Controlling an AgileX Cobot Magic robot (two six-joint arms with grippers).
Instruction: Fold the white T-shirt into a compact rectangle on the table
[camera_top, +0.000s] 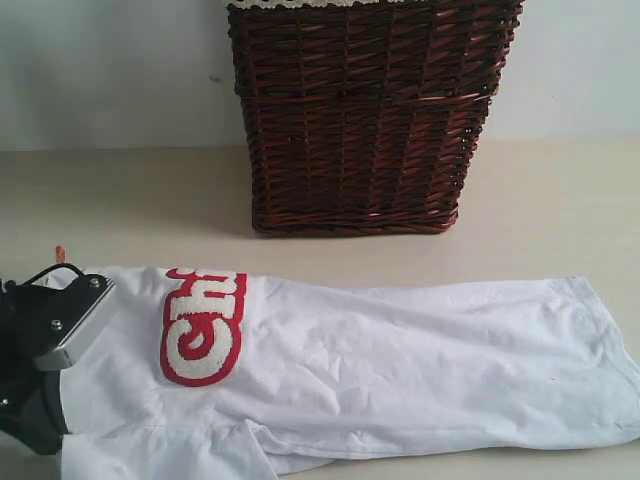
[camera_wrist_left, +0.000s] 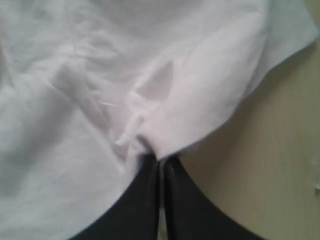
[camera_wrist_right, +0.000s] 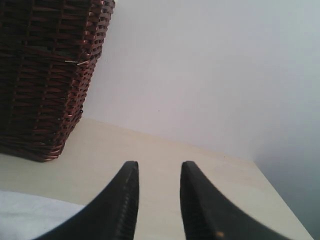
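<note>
- Closest to me: the left gripper (camera_wrist_left: 160, 159) has its jaws pinched together on a fold at the edge of the white T-shirt (camera_top: 400, 350). The wrist cam shows cloth bunched up right at the tips, with bare table beside it.
- In the exterior view, the left arm (camera_top: 45, 330) sits at the near left corner, right over the shirt's left end.
- The shirt lies flat-ish along the near part of the table (camera_top: 560, 210), stretched left to right, a bit wrinkled, with a loose flap near the front edge.
- The red-outlined lettering (camera_top: 200, 325) is face up toward the left end, running sideways and partly folded under, so I only get a few letters.
- A small orange tag (camera_top: 60, 253) pokes out just behind the arm.
- The right gripper (camera_wrist_right: 157, 167) hangs over the table with jaws apart and nothing between them. A corner of white cloth sits just beside one finger.
- The surface is a matte cream-beige top, smooth, with soft shadows.
- Further back, a dark brown wicker basket (camera_top: 360, 120) stands upright on the table, well apart from the shirt, with a bit of lace trim (camera_top: 300, 3) on its rim.
- Behind all that is a plain pale wall (camera_top: 100, 70).
</note>
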